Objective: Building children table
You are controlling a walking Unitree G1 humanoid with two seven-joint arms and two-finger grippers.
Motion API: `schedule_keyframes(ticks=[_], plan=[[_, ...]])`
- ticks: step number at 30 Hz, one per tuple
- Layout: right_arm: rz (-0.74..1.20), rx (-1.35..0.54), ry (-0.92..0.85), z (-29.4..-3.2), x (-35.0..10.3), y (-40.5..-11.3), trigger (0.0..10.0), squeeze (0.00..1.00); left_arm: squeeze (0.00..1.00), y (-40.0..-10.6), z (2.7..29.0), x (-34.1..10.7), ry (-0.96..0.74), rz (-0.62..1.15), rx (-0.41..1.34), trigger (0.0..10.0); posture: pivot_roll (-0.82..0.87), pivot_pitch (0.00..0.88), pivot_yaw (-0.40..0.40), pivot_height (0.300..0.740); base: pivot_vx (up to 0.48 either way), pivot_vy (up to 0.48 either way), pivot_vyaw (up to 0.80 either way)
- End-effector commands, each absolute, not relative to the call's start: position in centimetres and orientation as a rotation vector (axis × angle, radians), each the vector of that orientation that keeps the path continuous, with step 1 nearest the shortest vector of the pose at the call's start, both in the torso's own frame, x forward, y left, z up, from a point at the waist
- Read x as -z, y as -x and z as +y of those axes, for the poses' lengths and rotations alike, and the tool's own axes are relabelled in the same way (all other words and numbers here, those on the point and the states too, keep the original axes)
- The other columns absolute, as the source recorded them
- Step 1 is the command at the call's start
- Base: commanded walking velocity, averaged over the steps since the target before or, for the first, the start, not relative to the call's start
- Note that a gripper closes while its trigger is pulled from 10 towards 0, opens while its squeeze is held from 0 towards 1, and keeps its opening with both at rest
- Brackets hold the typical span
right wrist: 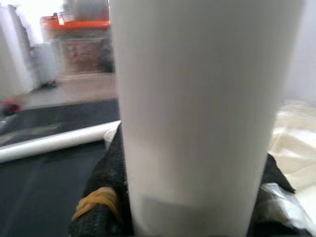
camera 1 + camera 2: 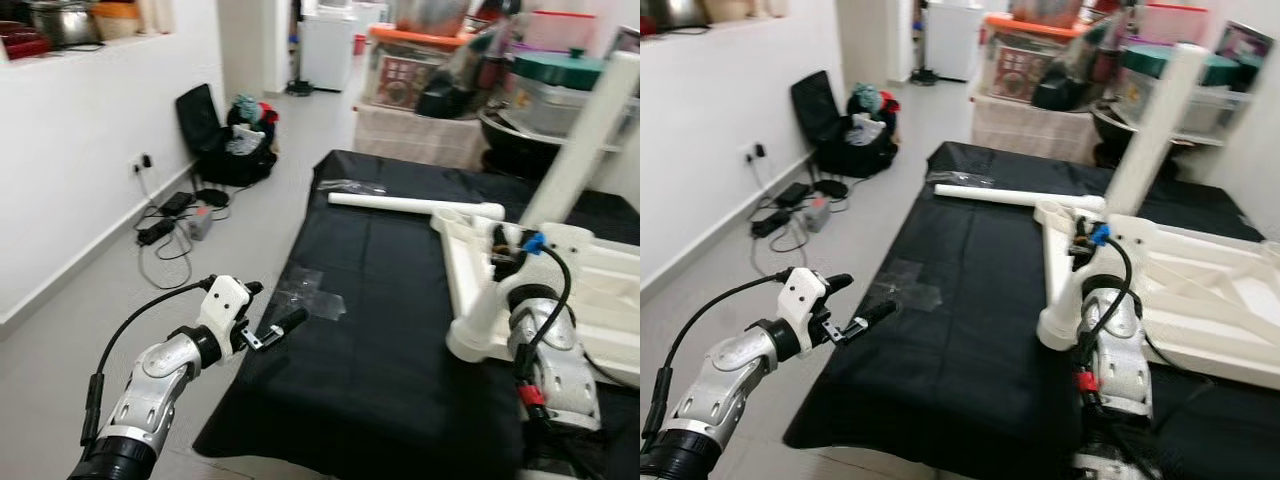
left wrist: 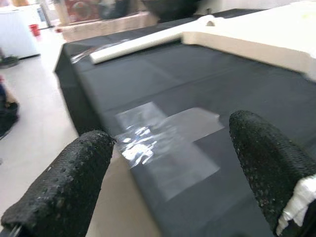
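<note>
Left pincer [image 2: 268, 310]: held over the near left edge of the black-covered table [image 2: 380, 330]; its two black fingers [image 3: 74, 182] spread wide with nothing between them; both fingertips are inside the frame in the wrist view
Right pincer [image 1: 182, 197]: closed on a white table leg [image 2: 590, 130] that rises slanting upward; the fingers are mostly hidden behind the leg in the wrist view, just dark padding showing either side; from the head views the wrist blocks the grasp itself
Children's table top [image 2: 600, 290]: white, lying upside down on the right part of the black cloth; its far right side is cut off by the frame
Held leg [image 2: 480, 320]: lower end at the near left corner of the top, just beside the right wrist
Loose leg [image 2: 400, 204]: white tube lying flat on the cloth, touching the far corner of the top
Plastic wrap [image 3: 163, 143]: clear crumpled sheet on the cloth, just ahead of the left pincer
Writing: storage boxes [image 2: 410, 60] at the far end carry a printed label; too blurred to read
Floor: cables and chargers [image 2: 175, 225] by the wall; black bag [image 2: 225, 140] beyond them
</note>
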State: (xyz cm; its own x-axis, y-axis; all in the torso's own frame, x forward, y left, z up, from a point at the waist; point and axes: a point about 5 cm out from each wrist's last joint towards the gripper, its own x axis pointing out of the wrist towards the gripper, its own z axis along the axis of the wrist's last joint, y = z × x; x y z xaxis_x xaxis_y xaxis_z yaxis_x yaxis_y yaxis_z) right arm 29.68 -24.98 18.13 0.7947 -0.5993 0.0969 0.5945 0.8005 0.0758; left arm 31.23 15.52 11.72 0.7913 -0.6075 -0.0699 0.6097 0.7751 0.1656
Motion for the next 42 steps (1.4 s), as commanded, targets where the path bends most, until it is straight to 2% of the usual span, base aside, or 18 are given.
schedule_keyframes(ticks=[1,2,3,5,8,9,11,12,17,18,19,20,25,29,31,33,34,42], plan=[[-0.051,0.817,0.001,-25.2,-16.7,-27.1,0.0,0.00,0.00,-31.2,15.4,-11.7,-0.186,0.017,0.666,10.0,0.03,0.000,-0.076,0.740,0.000,0.000,0.00],[-0.051,0.817,0.001,-25.2,-16.7,-27.1,0.0,0.00,0.00,-31.2,15.4,-11.7,-0.186,0.017,0.666,10.0,0.03,0.000,-0.076,0.740,0.000,0.000,0.00],[-0.108,0.772,0.010,-22.7,-17.5,-25.9,0.0,0.00,0.00,-31.2,15.1,-11.7,-0.185,0.016,0.676,10.0,0.02,0.000,-0.069,0.740,0.000,0.000,0.00],[-0.154,0.703,0.034,-21.2,-18.2,-25.4,0.0,0.00,0.00,-31.2,14.7,-11.7,-0.182,0.014,0.686,10.0,0.02,0.000,-0.069,0.740,0.000,0.000,0.00],[-0.159,0.672,0.046,-20.9,-18.3,-25.2,0.0,0.00,0.00,-31.2,14.5,-11.7,-0.179,0.013,0.692,10.0,0.02,0.000,-0.067,0.740,0.000,0.000,0.00],[-0.157,0.626,0.065,-21.0,-18.5,-25.7,3.5,0.00,0.00,-31.2,14.5,-11.7,-0.178,0.014,0.695,10.0,0.02,0.000,-0.068,0.740,0.000,0.000,0.00],[-0.157,0.626,0.065,-21.0,-18.5,-25.7,3.5,0.00,0.00,-31.2,14.5,-11.7,-0.178,0.014,0.695,10.0,0.02,0.000,-0.068,0.740,0.000,0.000,0.00],[-0.168,0.537,0.060,-20.7,-18.7,-26.6,10.0,0.00,0.00,-31.2,14.5,-11.6,-0.178,0.016,0.695,10.0,0.01,0.000,-0.070,0.740,0.000,0.000,0.00],[-0.203,0.424,0.046,-20.0,-19.1,-27.5,10.0,0.00,0.00,-31.2,14.6,-11.6,-0.177,0.019,0.694,10.0,0.01,0.000,-0.069,0.740,0.000,0.000,0.00],[-0.230,0.331,0.013,-19.9,-19.6,-28.5,10.0,1.00,0.00,-31.2,14.4,-11.5,-0.173,0.019,0.696,10.0,0.01,0.000,-0.077,0.740,0.000,0.000,0.00],[-0.246,0.226,-0.006,-19.9,-20.0,-29.4,10.0,0.83,0.00,-31.1,14.3,-11.5,-0.169,0.018,0.697,10.0,0.02,0.000,-0.079,0.740,0.000,0.000,0.00],[-0.285,0.097,-0.027,-19.7,-20.8,-29.9,10.0,0.00,0.00,-31.1,14.2,-11.5,-0.166,0.017,0.697,10.0,0.02,0.000,-0.078,0.740,0.000,0.000,0.00],[-0.327,-0.069,-0.040,-19.2,-21.5,-30.0,10.0,0.00,0.00,-31.1,14.4,-11.5,-0.164,0.016,0.696,10.0,0.02,0.000,-0.078,0.740,0.000,0.000,0.00],[-0.158,-0.375,-0.004,-20.9,-19.2,-30.9,10.0,0.00,0.00,-31.4,14.8,-11.8,-0.176,0.014,0.692,10.0,0.03,0.000,-0.083,0.740,0.000,0.000,0.00],[-0.110,-0.441,-0.019,-21.4,-18.4,-31.4,4.0,0.00,0.00,-31.5,14.7,-11.9,-0.178,0.009,0.687,10.0,0.03,0.000,-0.095,0.740,0.000,0.000,0.00],[-0.099,-0.449,-0.029,-21.5,-18.2,-31.5,4.0,0.00,0.00,-31.5,14.7,-11.9,-0.178,0.008,0.686,10.0,0.03,0.000,-0.095,0.740,0.000,0.000,0.00],[-0.088,-0.424,-0.026,-21.7,-17.9,-31.6,0.0,0.00,0.00,-31.4,14.6,-11.9,-0.176,0.007,0.686,10.0,0.04,0.000,-0.098,0.740,0.000,0.000,0.00],[0.009,-0.249,0.073,-22.9,-15.2,-31.7,0.0,0.00,0.00,-30.9,14.8,-11.5,-0.174,0.017,0.686,10.0,0.04,0.000,-0.090,0.740,0.000,0.000,0.00]])
